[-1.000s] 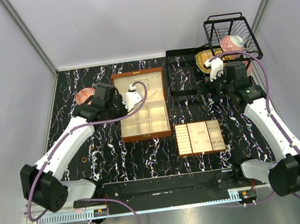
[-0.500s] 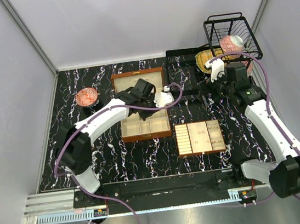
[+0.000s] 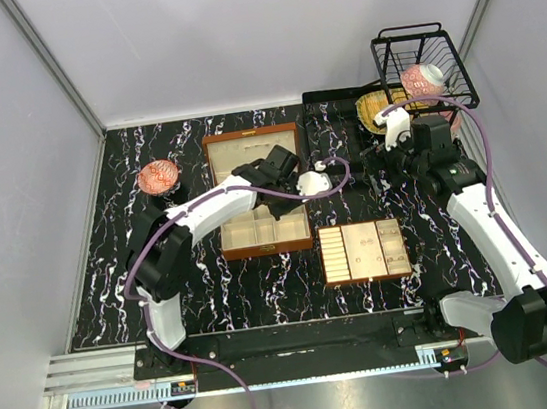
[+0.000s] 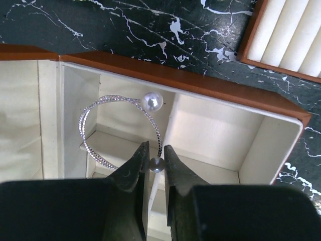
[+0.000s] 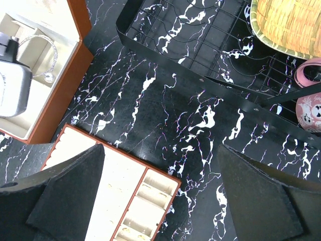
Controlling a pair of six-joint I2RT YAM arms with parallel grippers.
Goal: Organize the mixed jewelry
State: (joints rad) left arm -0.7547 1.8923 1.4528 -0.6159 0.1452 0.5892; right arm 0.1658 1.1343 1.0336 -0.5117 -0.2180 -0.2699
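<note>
1. Change logged: the left arm has swung across the wooden box [image 3: 264, 250], from its left side a second ago to its right edge now. Most of that travel came in the first half-second, so the sweep appears to be settling.
2. Grip: the left gripper [image 4: 155, 150] has its fingers pressed nearly together, pinching the small grey bead at one end of the silvery hoop [image 4: 152, 102]. The white pearl at the other end stands free, just ahead of the fingertips.
3. Position of the piece: the hoop hangs from the fingers above the box's cream-lined compartment at its back-right corner, next to the lid hinge. Whether the hoop's lowest arc touches the lining cannot be told.
4. Other arm: the right gripper [image 5: 161, 150] has its fingers spread wide with nothing between them, above bare table [image 5: 165, 100] well to the right of the box. It shows no change over the second.
5. The compartment tray [image 3: 333, 255] lies just off the box's near-right corner, untouched. The bits in its cells are too small to identify.
6. Reading: the hoop is secured and mid-transfer. It may be lowered into that corner compartment or carried over the rim, and the frames do not settle which.
7. Risk, as judged: held by one bead only, the hoop could pivot or swing when it is set down.
</note>
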